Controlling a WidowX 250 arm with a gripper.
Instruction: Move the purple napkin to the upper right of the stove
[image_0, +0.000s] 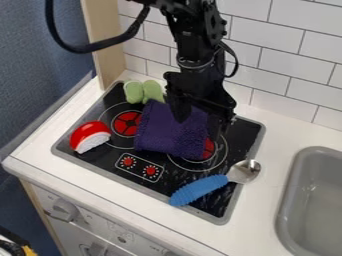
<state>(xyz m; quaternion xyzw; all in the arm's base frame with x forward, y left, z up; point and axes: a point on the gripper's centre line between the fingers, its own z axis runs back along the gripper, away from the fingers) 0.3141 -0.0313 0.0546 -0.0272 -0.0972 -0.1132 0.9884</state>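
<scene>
White tiles (287, 65) back the stove (220, 200), where your purple napkin (160, 131) lies mid-surface, mostly left of your tool (198, 126) in the view. Its fingers look spread wide, gripping nothing; you can't tell if they touch cloth, and they hide its upper right part

The purple napkin (172, 134) lies midway across the stove (107, 157)

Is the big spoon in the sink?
No, the spoon lies with its blue handle on the stove, outside the sink.
</scene>
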